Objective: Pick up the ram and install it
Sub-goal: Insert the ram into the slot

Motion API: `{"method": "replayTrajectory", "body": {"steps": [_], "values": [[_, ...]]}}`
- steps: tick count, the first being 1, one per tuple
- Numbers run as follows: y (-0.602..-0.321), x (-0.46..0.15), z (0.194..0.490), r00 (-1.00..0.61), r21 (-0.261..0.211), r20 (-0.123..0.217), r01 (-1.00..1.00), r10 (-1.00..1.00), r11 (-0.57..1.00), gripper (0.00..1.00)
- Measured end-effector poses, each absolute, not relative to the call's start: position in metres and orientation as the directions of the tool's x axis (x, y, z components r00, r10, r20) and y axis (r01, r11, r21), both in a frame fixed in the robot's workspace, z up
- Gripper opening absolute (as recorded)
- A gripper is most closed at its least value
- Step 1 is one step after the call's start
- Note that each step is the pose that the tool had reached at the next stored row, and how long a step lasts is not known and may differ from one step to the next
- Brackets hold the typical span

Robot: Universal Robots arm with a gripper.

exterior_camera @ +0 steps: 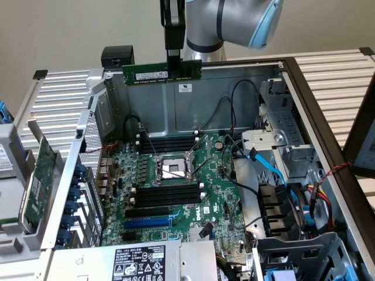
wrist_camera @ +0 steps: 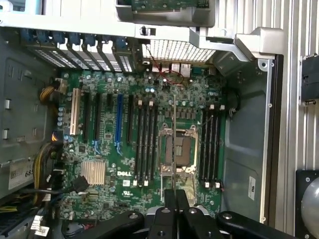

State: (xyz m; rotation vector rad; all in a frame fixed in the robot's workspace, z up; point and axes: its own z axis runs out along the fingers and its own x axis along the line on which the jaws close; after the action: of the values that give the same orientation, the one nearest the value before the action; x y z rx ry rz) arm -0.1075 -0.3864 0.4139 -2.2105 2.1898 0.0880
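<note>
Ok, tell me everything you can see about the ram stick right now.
The ram is a long, narrow green circuit-board stick with a white label and dark chips along its face. It hangs level and on edge in mid-air, high above the open computer case, clear of the motherboard and its black memory slots. The gripper pinches its upper edge near the middle. Nothing else touches it.

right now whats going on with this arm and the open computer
A robot arm's hand is holding the ram, a thin green memory stick, level in the air above an open computer case. The stick is gripped near its middle and is well clear of the motherboard below. The black memory slots on either side of the processor socket look empty, so the stick has been picked up but is not yet installed.
</note>
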Motion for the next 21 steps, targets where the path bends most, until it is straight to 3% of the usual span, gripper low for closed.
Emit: {"method": "replayTrajectory", "body": {"steps": [18,21], "values": [[-0.3866,-0.1078,0.4046,-0.038,0.020,-0.054,-0.999,-0.998,0.037,0.12],[-0.3866,-0.1079,0.4033,-0.038,0.019,-0.039,-0.999,-0.999,0.037,0.12]]}}
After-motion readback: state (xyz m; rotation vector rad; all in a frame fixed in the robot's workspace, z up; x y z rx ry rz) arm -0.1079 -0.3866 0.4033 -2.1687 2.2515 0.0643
